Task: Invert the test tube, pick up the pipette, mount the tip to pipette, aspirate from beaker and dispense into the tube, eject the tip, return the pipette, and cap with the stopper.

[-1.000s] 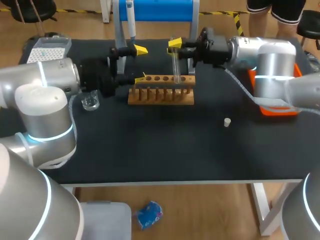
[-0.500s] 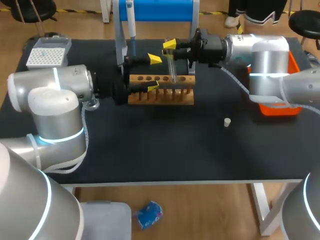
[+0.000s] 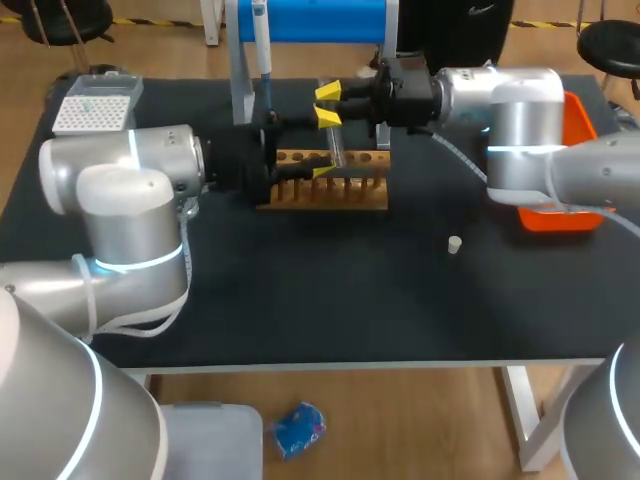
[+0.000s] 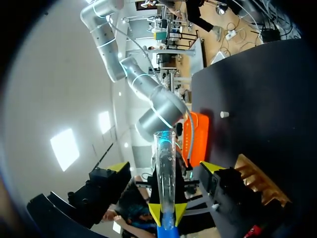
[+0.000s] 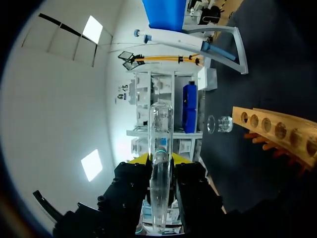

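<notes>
The black-topped bench point(image 3: 300, 310) spans the head view; its white leg point(image 3: 524, 415) stands at five o'clock, under the pale front edge.

The rack point(image 3: 350, 195) sat upper centre on the table point(image 3: 320, 300), the test tube point(image 3: 337, 152) above it, the pipette point(image 3: 263, 50) behind. The tip box point(image 3: 95, 103) lay upper left, the stopper point(image 3: 454, 244) right of centre, the bin point(image 3: 555, 218) at the right edge.

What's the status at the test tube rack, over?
Right gripper shut on clear glass test tube, by brown wooden rack. Left gripper open, straddling the tube. Nothing blocking seen.
</notes>
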{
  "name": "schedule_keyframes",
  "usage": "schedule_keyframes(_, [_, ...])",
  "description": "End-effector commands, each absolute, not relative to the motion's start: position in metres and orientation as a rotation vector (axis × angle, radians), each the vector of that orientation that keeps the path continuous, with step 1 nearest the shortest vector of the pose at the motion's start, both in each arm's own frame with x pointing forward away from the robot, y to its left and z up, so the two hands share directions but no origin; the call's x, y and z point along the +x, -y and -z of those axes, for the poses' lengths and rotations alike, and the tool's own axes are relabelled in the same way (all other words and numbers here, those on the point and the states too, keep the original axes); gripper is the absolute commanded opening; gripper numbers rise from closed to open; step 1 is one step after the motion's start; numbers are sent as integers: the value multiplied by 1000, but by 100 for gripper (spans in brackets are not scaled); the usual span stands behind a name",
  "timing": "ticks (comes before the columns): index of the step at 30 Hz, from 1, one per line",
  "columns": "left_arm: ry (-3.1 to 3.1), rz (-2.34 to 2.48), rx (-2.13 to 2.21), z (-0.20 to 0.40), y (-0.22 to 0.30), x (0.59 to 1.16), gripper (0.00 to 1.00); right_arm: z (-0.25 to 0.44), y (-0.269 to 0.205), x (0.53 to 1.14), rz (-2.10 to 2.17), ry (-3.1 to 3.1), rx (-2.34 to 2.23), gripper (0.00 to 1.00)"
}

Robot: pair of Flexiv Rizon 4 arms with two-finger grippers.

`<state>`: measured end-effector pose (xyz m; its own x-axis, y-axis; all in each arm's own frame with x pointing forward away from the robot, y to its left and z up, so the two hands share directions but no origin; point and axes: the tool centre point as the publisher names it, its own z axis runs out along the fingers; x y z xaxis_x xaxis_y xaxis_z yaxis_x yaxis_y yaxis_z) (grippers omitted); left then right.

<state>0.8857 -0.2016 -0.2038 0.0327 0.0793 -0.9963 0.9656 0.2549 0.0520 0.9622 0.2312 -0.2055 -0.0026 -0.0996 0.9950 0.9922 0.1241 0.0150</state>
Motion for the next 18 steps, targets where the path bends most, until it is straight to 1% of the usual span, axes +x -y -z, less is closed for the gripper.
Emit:
schedule_keyframes(1, [-1336,951,1088,204,203,889,70,208,-234,966,1157,1206,-1034,0])
schedule_keyframes(11, [-1323,971,1094,206,208,887,63,209,-239,967,1144,1207,-1037,0])
schedule_keyframes(12, [-1322,973,1095,206,208,887,60,209,-239,967,1144,1208,-1036,0])
schedule_keyframes(15, [-1319,977,1097,207,209,887,56,209,-241,967,1140,1209,-1035,0])
schedule_keyframes(16, [-1318,977,1097,207,209,887,51,209,-241,968,1139,1209,-1034,0])
schedule_keyframes(18, [-1316,978,1098,207,209,887,48,209,-241,968,1137,1211,-1034,0])
